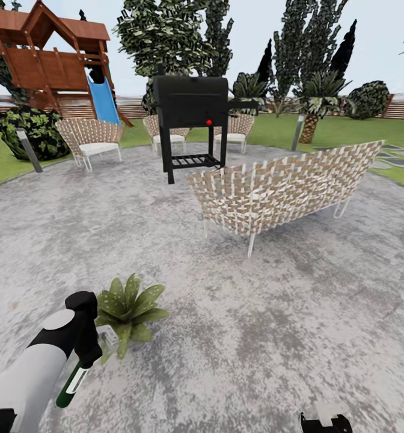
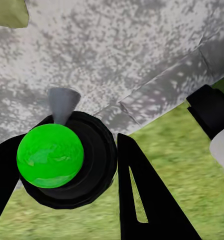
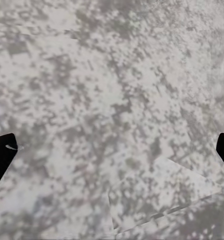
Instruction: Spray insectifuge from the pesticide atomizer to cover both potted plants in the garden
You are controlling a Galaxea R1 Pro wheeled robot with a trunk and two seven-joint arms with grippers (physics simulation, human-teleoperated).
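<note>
head view looks across the round grey paving of the garden, with the left arm coming up from the lower left corner. the left gripper is clenched on the pesticide atomizer, whose dark green body and white label hang down below the black fingers, tilted toward the arm. just beside the gripper, a potted plant spreads its pointed light-green leaves over the paving; its pot cannot be seen, and i cannot tell whether plant and gripper touch.

left wrist view looks along the fingers, which press on either side of the atomizer's black round end; a bright green ball sits on it and a small grey cone sticks out at its edge, probably the nozzle, though the render is coarse. beyond it lie the paving's edge and lawn.

right wrist view shows the two dark fingertips of the right gripper at opposite edges, spread wide with nothing between them, over mottled grey paving. in the head view a bit of this gripper shows at the bottom edge.

farther off stand a woven sofa, a black barbecue grill with a red spot, three woven chairs, a wooden play tower with a blue slide, a post lamp, trees and a slatted fence.
</note>
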